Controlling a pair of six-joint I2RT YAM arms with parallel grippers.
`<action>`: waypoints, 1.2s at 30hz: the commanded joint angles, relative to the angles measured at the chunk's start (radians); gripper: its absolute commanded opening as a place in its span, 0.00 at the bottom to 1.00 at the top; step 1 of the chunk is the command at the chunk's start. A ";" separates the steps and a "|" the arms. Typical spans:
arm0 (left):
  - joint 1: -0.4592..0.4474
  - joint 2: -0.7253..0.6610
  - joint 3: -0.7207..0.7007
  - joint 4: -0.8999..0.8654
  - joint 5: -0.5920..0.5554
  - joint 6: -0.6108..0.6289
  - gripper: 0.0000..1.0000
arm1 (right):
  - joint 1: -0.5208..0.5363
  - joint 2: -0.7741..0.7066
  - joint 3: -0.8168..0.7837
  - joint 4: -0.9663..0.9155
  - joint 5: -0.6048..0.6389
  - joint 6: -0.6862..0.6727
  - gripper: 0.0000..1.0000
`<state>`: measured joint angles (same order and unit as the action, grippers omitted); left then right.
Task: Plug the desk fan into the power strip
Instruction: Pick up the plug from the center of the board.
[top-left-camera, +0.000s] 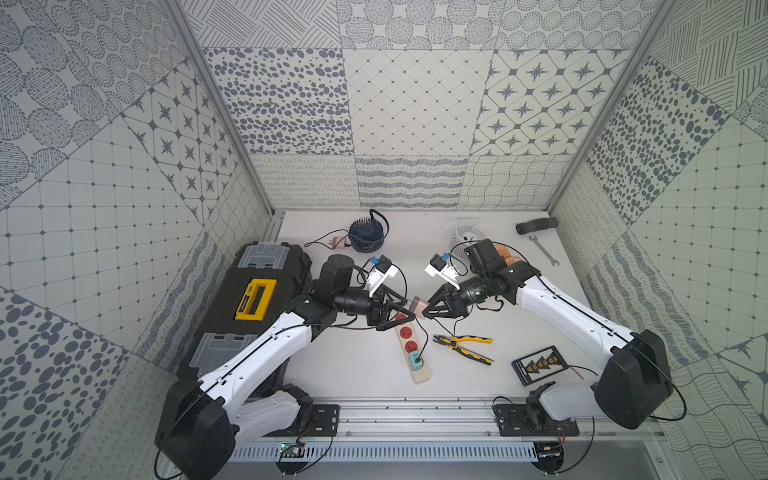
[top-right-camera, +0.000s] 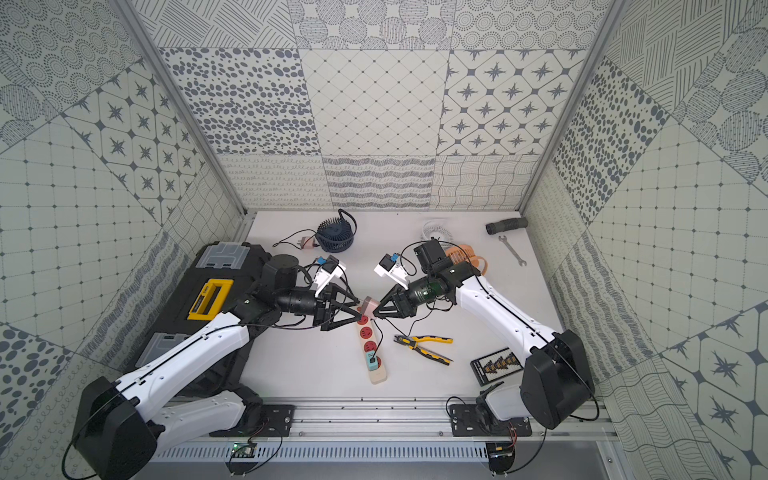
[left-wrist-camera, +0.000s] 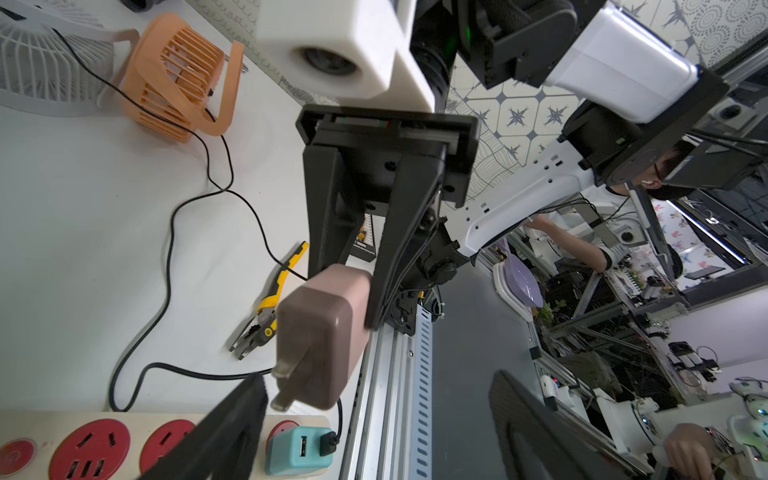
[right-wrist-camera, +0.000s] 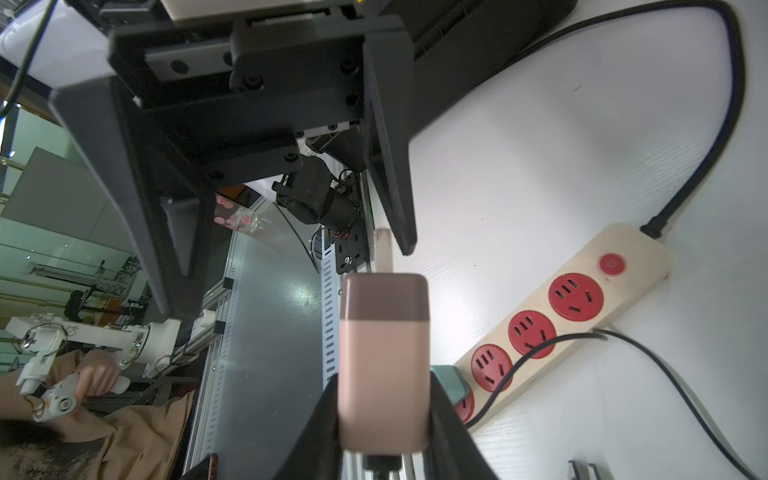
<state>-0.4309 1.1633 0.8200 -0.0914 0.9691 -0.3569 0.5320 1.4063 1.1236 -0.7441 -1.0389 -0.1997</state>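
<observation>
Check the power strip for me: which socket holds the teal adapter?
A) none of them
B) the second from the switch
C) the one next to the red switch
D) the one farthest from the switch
D: in the right wrist view the power strip has its red switch at the cord end, followed by three free red sockets. The teal adapter sits in the last socket, at the opposite end.
</observation>
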 joint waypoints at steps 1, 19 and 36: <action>-0.019 0.016 0.017 0.058 0.169 -0.017 0.74 | 0.008 -0.022 0.021 -0.038 -0.066 -0.038 0.22; -0.049 0.102 0.059 -0.088 0.128 0.059 0.54 | 0.033 0.004 0.054 -0.080 -0.122 -0.070 0.21; -0.056 0.124 0.063 -0.083 0.168 0.055 0.26 | 0.037 0.026 0.048 -0.091 -0.098 -0.081 0.21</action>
<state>-0.4805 1.2819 0.8757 -0.1905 1.0748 -0.3099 0.5621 1.4143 1.1500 -0.8566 -1.1442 -0.2642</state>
